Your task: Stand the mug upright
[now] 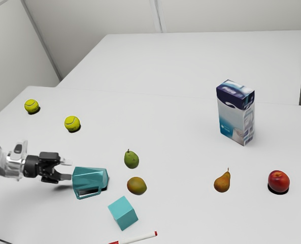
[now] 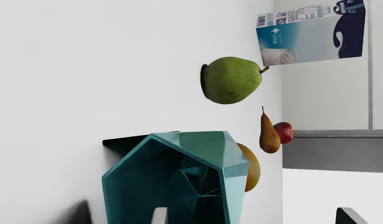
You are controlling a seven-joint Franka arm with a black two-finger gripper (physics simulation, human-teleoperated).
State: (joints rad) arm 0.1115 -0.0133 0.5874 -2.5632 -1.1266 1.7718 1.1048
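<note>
A teal mug lies on its side in the exterior view's near left, opening toward my gripper. My fingers are spread, pinching nothing. The mug isn't upright; gripping and turning it base-down remain.

Marker cut off at the exterior view's edge; near edge of the table likewise lost. Wrist view: mango partly hidden by mug, apple by brown pear; mug, carton clipped.
</note>
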